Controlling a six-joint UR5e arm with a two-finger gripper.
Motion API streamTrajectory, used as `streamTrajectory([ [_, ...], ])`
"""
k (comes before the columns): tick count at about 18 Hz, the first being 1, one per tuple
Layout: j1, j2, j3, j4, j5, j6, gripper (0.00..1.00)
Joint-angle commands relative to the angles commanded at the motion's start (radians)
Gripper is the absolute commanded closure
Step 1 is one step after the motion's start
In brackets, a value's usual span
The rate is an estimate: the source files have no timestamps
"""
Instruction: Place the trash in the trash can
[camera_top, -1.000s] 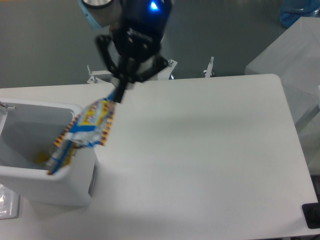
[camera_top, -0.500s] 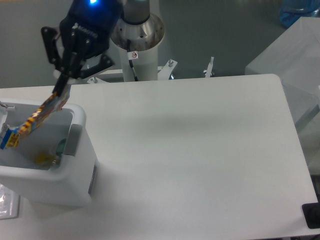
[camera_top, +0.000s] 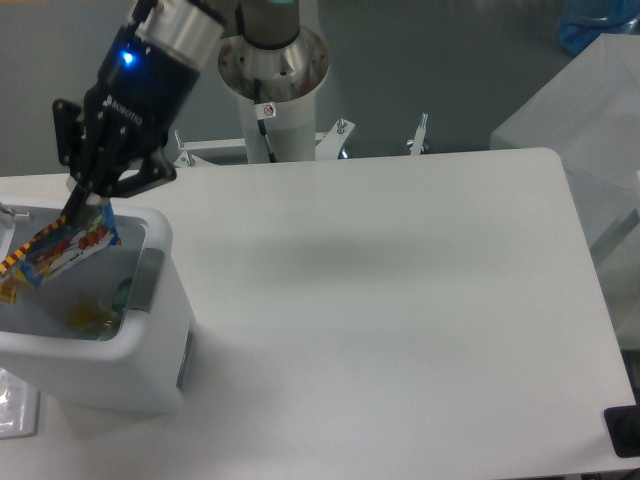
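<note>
My gripper (camera_top: 80, 205) hangs over the open top of the white trash can (camera_top: 150, 345) at the table's left edge. It is shut on one corner of the blue snack wrapper (camera_top: 60, 250), a piece of the trash, which dangles to the lower left above the can's inside. Down in the can I see a green and yellowish bit (camera_top: 105, 305), probably the bottle, mostly hidden by the wall.
The arm's base column (camera_top: 272, 75) stands behind the table's far edge. A light grey box (camera_top: 580, 110) sits off the table at the right. A clear object (camera_top: 12, 405) lies at the lower left beside the can.
The gripper has carried the wrapper leftward from beside the can's right wall to above its opening, and the wrapper now hangs lower inside the rim.
</note>
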Motion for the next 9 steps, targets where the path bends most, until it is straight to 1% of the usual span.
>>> streamTrajectory([
  [1,0.000,-0.006,0.002,0.000,0.000,-0.005,0.59],
  [2,0.000,-0.008,0.003,0.000,0.000,-0.008,0.38],
  [4,0.000,-0.005,0.002,0.000,0.002,-0.011,0.06],
  [5,0.000,-0.002,0.005,-0.002,0.003,-0.011,0.00],
  [9,0.002,-0.002,0.035,-0.002,0.008,-0.011,0.00],
])
